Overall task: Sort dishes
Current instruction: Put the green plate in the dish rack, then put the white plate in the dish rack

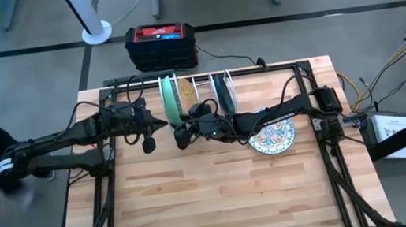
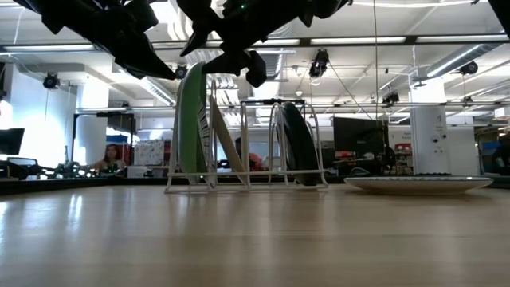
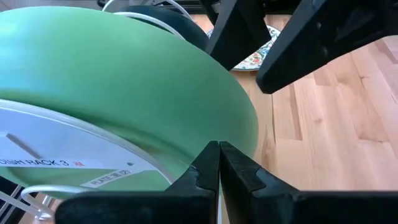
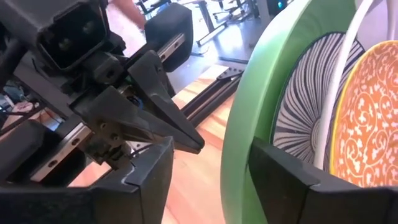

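Green plate (image 1: 169,101) upright in wire rack (image 1: 201,90), right tool (image 4: 208,180) spread astride its rim, left tool (image 3: 219,165) closed, empty

The high view looks straight down on the whole table (image 1: 223,198). The low view sits at tabletop height, facing the rack (image 2: 247,143). Both wrist views sit close to the green plate (image 3: 124,87), just beyond their fingers.

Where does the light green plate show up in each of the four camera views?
High view: green plate on edge at the rack's left end.
Low view: upright, leftmost in the white wire rack, plate at.
Left wrist view: fills the left and centre of the frame.
Right wrist view: green rim between the fingers.
Shared landmark: the rack.
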{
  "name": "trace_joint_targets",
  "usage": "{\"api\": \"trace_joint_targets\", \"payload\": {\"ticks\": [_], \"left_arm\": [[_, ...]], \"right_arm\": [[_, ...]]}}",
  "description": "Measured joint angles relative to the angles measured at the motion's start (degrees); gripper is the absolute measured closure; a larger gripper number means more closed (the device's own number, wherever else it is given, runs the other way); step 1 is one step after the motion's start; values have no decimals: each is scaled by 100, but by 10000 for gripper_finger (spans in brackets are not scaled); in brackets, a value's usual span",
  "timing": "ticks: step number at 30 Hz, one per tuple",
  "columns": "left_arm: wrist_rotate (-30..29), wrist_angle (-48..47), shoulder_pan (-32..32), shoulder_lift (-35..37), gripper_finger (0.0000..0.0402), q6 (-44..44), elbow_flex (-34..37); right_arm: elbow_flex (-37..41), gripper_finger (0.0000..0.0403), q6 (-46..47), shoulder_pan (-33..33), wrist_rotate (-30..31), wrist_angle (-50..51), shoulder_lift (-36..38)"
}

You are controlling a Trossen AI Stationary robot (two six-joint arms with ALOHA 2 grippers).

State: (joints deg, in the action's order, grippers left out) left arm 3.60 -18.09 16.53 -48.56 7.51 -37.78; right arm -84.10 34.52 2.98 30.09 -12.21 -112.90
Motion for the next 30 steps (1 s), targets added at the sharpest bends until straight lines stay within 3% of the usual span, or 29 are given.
{"api": "trace_joint_targets", "payload": {"ticks": [10,22,30], "left_arm": [[-1,0,0,0,401,-11,0],[0,-2,0,0,401,-12,0],[-2,-4,0,0,401,31,0]], "right_arm": [[-107,164,45,11,-4,264,4],[-1077,131,67,82,-15,2144,21],[-1786,125,308,313,-10,4112,31]]}}
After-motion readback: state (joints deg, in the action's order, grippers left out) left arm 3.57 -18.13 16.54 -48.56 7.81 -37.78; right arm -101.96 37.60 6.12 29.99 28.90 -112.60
